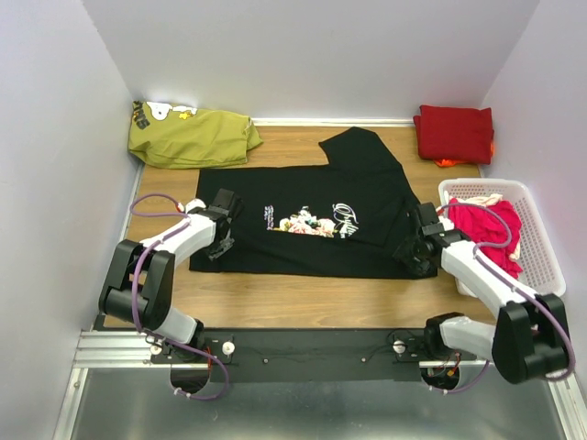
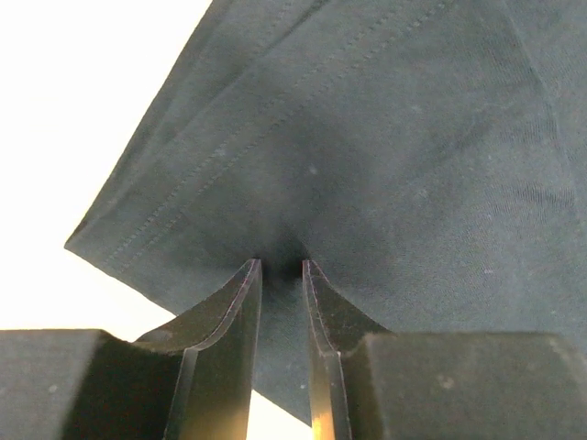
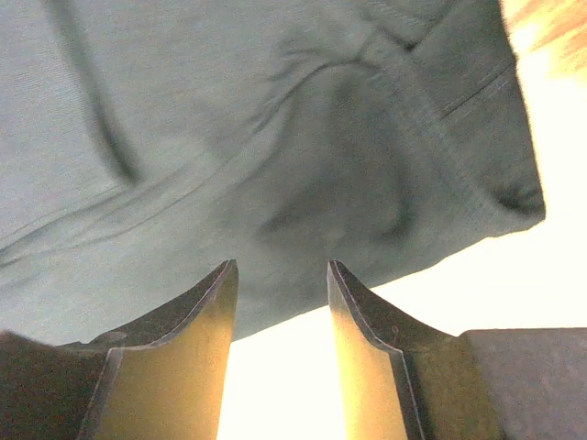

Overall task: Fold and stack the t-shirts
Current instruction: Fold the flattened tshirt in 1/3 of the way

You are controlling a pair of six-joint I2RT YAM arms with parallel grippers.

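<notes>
Black t-shirt [image 1: 275,249] lies spread on the desk [image 1: 303,298] between the low, outstretched left arm [image 1: 172,244] and right arm [image 1: 479,272]. Left claw [image 2: 280,266] is just over its hemmed corner, cloth lying flat; right claw [image 3: 280,266] stands parted at the opposite edge.

Left arm [image 1: 170,243] reaches from the near-left base, forearm angled far and right, wrist pitched down. Left gripper [image 2: 280,268]: jaws almost together, empty, just over the edge of the black t-shirt [image 2: 385,137]. Right arm [image 1: 481,275] comes from near right, angled far-left. Right gripper [image 3: 281,264]: jaws spread.
</notes>
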